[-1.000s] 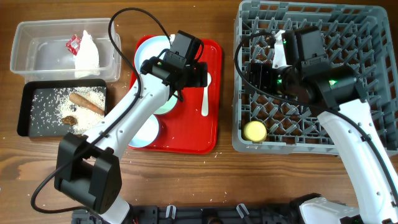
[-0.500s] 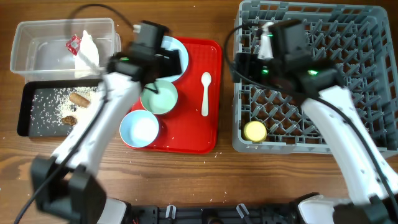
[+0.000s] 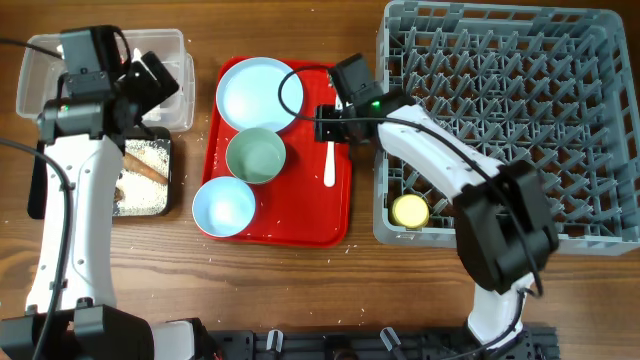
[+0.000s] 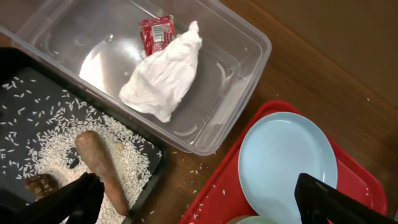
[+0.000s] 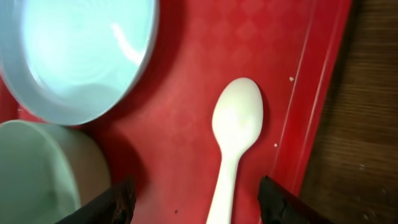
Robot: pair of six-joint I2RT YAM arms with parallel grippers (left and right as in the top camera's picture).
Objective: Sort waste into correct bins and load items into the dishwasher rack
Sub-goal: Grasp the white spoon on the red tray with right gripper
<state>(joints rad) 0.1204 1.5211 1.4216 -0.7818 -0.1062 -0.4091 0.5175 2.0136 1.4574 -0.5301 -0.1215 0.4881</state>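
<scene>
Wooden desk [image 3: 300, 290]; loading looks to be the step in hand. At frame centre the right gripper [image 5: 200, 202] hovers over the white spoon [image 5: 236, 118] on the red tray [image 3: 340, 215], jaws apart astride its handle. Next it probably must lower, close, then carry the spoon to the dishwasher rack [image 3: 600, 220]. The left gripper [image 4: 199, 208] gapes empty, upper left.

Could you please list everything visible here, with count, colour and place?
dishwasher rack: one, grey, right
cup: one, yellow, rack's front left corner
red tray: one, middle
plate: one, pale blue, back of red tray
green bowl, blue bowl: one each, pale, in front of the plate
spoon: one, white, red tray's right side
clear tub: one, back left
crumpled paper: one, white, with red wrapper, in tub
black tray: one, in front of tub
rice: many grains, white, in black tray
food stick: one, brown, on the rice
lump: one, brown, black tray
left end effector: open, black, above the clear tub
right end effector: open, black, straddling spoon handle
</scene>
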